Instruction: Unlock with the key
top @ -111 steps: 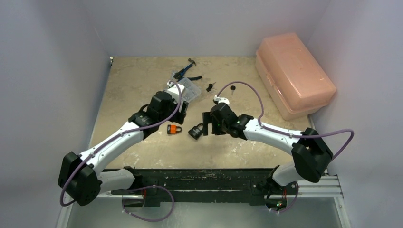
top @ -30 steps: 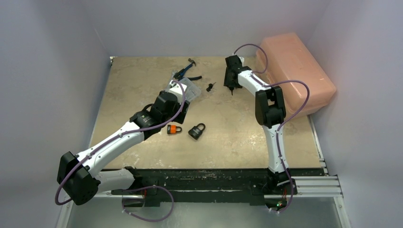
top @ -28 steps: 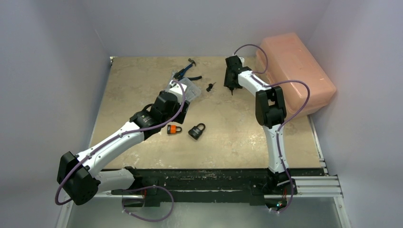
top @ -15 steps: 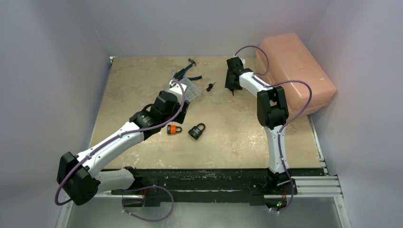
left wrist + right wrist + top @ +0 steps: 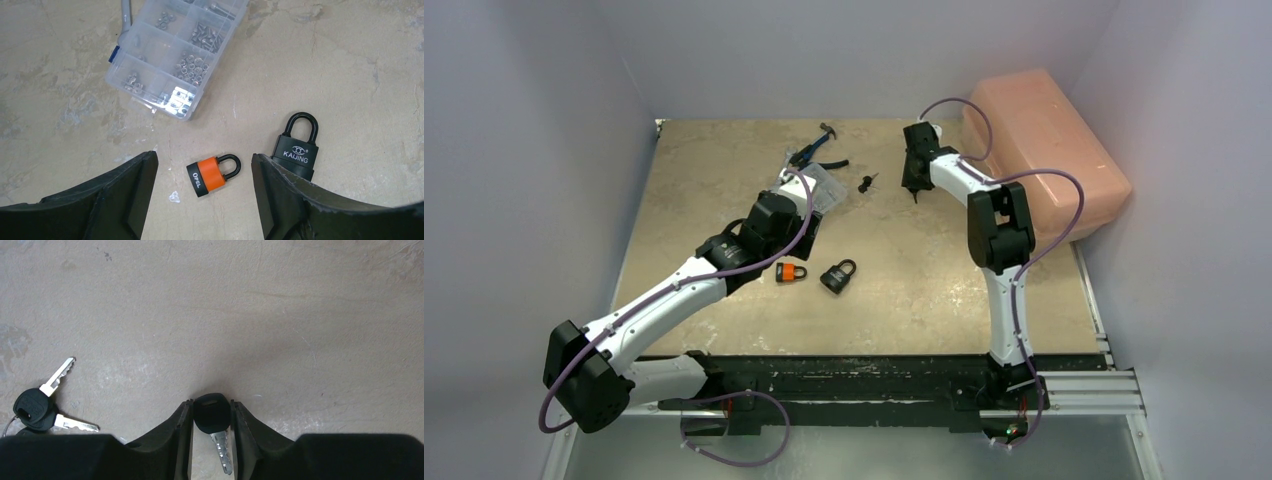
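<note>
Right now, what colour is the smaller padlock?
The smaller padlock is orange, black at its base; see left wrist view.

The mottled beige tabletop (image 5: 350, 60) looks matt and stone-like. The clear plastic compartment box (image 5: 150, 45) holds shiny metal fasteners (image 5: 192, 65). The small orange-sleeved padlock (image 5: 212, 175) is smooth plastic, and the black padlock (image 5: 295, 150) is matt. The black-headed silver key (image 5: 213, 415) pairs dull plastic with bright metal.
</note>
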Controlling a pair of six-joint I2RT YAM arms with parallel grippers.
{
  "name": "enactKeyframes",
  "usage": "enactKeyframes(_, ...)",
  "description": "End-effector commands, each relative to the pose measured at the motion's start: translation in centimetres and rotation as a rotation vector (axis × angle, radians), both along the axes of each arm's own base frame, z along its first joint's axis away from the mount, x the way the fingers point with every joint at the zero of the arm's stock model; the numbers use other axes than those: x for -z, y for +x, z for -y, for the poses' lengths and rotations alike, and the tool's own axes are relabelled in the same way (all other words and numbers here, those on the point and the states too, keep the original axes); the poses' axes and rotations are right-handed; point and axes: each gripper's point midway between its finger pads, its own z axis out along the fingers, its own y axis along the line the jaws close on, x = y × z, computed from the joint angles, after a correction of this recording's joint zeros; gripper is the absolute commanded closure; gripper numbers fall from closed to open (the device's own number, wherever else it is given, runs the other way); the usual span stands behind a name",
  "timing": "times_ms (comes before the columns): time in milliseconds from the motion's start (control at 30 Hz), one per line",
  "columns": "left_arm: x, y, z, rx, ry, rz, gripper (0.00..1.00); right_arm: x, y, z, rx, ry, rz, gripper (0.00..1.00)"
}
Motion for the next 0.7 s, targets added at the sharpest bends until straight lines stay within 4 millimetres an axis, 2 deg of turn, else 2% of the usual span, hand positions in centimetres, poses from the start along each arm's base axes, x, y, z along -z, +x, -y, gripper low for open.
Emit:
enactKeyframes(0,-1.4,0.3,-0.1,-0.006,-0.017,0.05,0.27,0.4,-2.9,-0.1,-0.032,0.009,-0.091,0.82)
enactKeyframes(233,-1.5,0.3,0.1,0.008,-0.023,0.049,0.27,-2.8,-3.8,-1.0,-0.086,0.072,-0.04,0.83)
enactKeyframes(433,-1.5,0.2,0.2,0.016,-0.03,0.049,0.27,-6.8,-5.4,-4.3,-0.253,0.205,0.07,0.83)
enactKeyframes(667,-2.7,-0.6,1.8,0.112,-0.105,0.071,0.27,-10.4,-9.3,-8.1,-0.418,0.429,0.099,0.82)
